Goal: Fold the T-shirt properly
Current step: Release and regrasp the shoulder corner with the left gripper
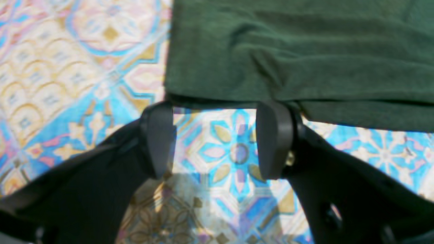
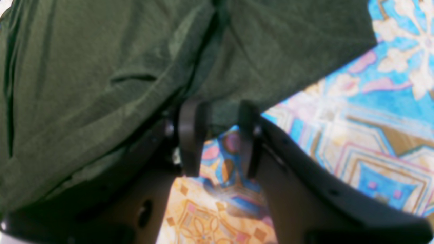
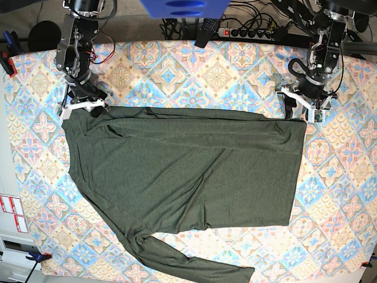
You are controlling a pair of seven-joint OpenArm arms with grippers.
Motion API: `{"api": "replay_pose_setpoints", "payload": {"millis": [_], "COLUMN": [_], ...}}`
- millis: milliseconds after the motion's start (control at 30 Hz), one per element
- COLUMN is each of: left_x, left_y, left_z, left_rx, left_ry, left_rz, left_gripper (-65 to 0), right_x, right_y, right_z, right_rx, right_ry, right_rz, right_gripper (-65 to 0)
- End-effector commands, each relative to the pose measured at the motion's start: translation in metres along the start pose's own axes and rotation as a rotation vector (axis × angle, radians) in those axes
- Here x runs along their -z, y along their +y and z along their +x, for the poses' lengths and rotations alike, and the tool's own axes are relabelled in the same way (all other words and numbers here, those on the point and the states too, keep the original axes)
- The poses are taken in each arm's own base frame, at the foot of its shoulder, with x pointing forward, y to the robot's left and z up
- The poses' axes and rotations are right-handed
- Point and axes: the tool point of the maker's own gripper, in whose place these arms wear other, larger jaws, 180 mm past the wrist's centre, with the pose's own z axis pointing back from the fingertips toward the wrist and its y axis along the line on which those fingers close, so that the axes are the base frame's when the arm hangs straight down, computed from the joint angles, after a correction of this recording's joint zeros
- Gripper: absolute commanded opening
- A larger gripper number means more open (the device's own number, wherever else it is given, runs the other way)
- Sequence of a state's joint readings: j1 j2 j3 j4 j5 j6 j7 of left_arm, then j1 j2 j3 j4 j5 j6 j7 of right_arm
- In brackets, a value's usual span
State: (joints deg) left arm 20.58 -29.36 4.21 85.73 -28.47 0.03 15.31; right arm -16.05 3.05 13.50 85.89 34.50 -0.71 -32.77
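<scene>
T-shirt (image 3: 182,171), dark olive green, lies spread flat across the patterned worktop (image 3: 341,177), with one long sleeve trailing along the near edge. Both arms reach down from the far side to the shirt's far edge, one at each corner. Left end effector (image 1: 215,140) stands at the corner on the base view's right, its jaws wide apart over bare tile pattern, the fingertips (image 1: 273,115) just meeting the cloth's edge and holding nothing. Right end effector (image 2: 220,139) sits at the opposite corner, jaws narrowly parted, cloth draped against its tips, not pinched.
</scene>
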Motion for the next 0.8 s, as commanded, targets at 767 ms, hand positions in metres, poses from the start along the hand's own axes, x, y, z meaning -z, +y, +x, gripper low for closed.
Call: {"api": "replay_pose_setpoints", "payload": {"millis": [767], "left_x": [0.013], "left_y": [-0.019], "left_z": [0.013], "left_rx": [-0.587], "left_ry": [-0.032], "left_rz": [-0.089], "left_gripper": [-26.5], "right_x": [-0.001], "right_y": [0.005], "right_z": [0.015], "right_rx": [-0.015], "right_ry": [-0.042], "right_rz": [0.018], "right_gripper": [-46.9]}}
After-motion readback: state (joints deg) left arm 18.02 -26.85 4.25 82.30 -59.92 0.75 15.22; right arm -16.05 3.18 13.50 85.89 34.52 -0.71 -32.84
